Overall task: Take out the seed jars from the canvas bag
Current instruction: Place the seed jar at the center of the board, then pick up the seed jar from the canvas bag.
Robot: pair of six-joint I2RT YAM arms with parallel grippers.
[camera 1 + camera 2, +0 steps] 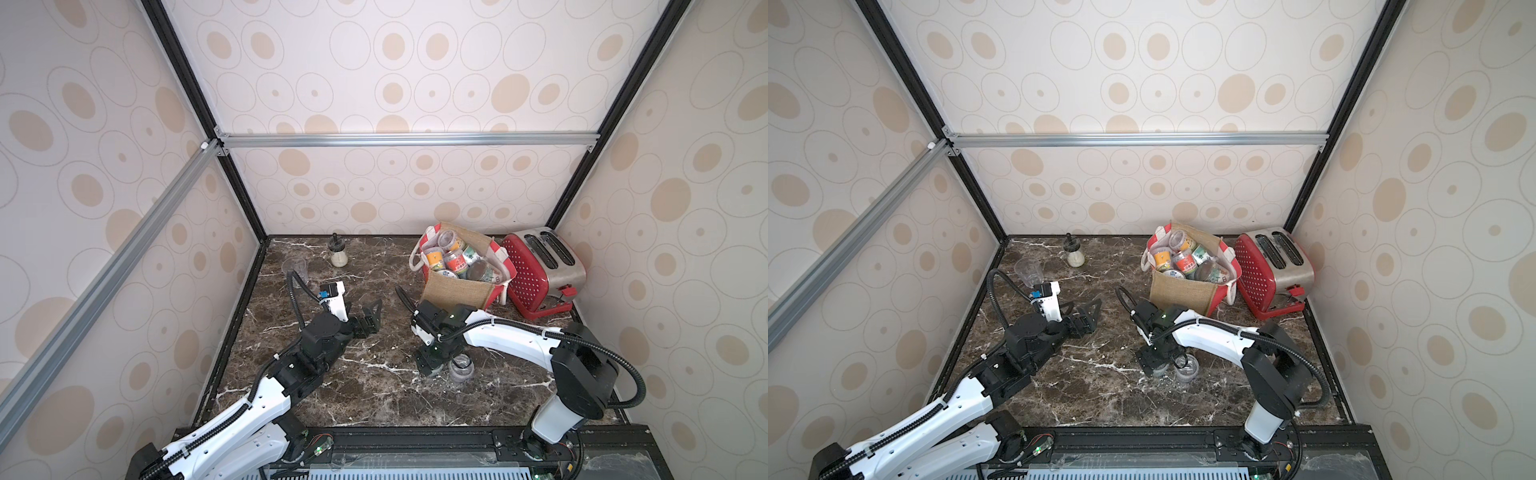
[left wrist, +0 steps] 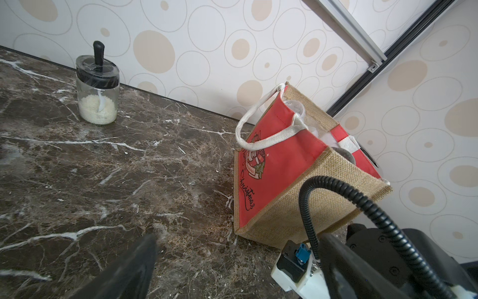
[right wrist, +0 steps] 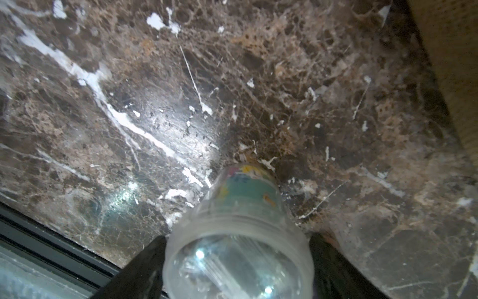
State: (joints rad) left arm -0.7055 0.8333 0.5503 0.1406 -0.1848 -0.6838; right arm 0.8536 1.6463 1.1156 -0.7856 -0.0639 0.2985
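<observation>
The canvas bag (image 1: 453, 291) (image 1: 1183, 293) stands at the back right, tan jute with red sides, and shows in the left wrist view too as the bag (image 2: 323, 196). Several seed jars (image 1: 455, 262) (image 1: 1185, 262) fill its open top. Two clear-lidded seed jars stand upright on the marble in front of the bag. My right gripper (image 1: 455, 365) (image 3: 236, 239) points down over the left one, open, a finger close on either side of the lid. My left gripper (image 1: 372, 318) (image 2: 238, 261) hovers wide open and empty, left of the bag.
A glass shaker (image 1: 338, 251) (image 2: 97, 95) with a black knob stands at the back wall. A clear tumbler (image 1: 294, 268) sits at the left, behind my left arm. A red dotted toaster (image 1: 540, 270) stands right of the bag, near the corner.
</observation>
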